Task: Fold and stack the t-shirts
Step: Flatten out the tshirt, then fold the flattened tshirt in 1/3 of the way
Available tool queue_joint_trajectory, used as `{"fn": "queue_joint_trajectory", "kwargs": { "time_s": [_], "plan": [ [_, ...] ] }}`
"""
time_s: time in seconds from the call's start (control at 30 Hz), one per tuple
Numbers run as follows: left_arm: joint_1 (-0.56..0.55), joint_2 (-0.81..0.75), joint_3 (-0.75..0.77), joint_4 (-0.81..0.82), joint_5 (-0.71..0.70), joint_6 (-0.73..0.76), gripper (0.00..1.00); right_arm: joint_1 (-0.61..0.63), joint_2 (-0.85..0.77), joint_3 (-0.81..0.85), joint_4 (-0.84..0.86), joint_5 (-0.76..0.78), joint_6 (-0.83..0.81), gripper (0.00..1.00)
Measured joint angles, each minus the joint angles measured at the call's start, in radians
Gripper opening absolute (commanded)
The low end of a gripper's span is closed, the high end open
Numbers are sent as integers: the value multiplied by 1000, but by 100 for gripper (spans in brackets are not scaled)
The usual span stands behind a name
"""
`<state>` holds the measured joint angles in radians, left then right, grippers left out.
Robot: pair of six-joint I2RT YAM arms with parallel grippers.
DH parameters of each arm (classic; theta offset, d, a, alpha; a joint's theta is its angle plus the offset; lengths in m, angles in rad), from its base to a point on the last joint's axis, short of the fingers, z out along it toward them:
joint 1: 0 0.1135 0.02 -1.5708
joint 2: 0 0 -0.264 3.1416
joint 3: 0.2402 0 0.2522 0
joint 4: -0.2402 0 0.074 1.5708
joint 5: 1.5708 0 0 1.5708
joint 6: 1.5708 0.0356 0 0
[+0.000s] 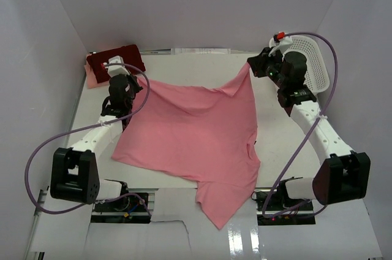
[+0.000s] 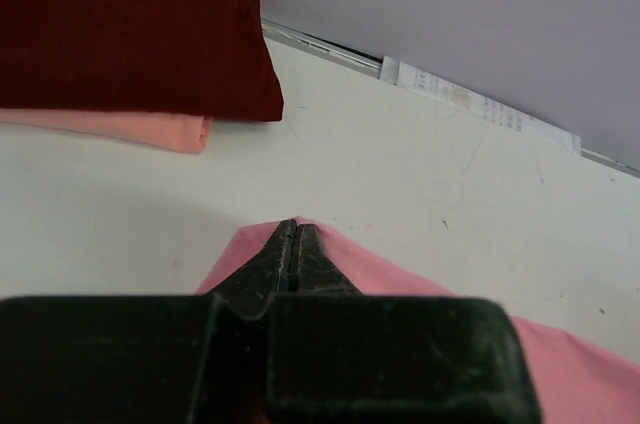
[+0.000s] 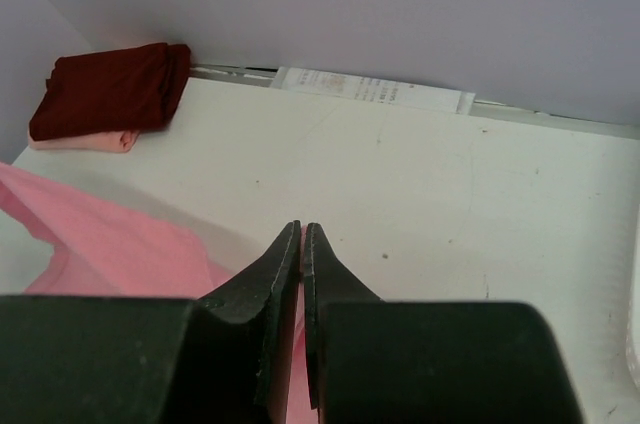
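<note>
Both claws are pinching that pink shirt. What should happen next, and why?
Probably draw the pink shirt farther back and lay it flat: the left gripper and right gripper pinch its far corners, while its near end overhangs the table.

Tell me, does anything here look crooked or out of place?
Yes. The pink shirt lies crooked, one end trailing over the table's near edge. The left end effector and right end effector pinch its far corners.
</note>
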<state>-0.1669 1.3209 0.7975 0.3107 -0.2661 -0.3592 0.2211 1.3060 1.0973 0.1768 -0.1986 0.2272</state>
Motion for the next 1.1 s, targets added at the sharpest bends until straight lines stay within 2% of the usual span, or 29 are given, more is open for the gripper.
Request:
{"fn": "queue_joint_trajectory", "kwargs": {
  "time_s": [0.27, 0.53, 0.8, 1.1],
  "plan": [
    [41, 256, 153, 70, 32, 19, 0, -85, 235, 144, 27, -50, 5, 8],
    [82, 427, 185, 87, 72, 6, 0, -157, 437, 198, 4, -95, 30, 8],
    [84, 491, 249, 94, 101, 19, 0, -162, 548, 289, -17, -168, 48, 8],
    [84, 491, 283, 117, 132, 37, 0, -162, 546, 286, -17, -201, 59, 8]
  ]
}}
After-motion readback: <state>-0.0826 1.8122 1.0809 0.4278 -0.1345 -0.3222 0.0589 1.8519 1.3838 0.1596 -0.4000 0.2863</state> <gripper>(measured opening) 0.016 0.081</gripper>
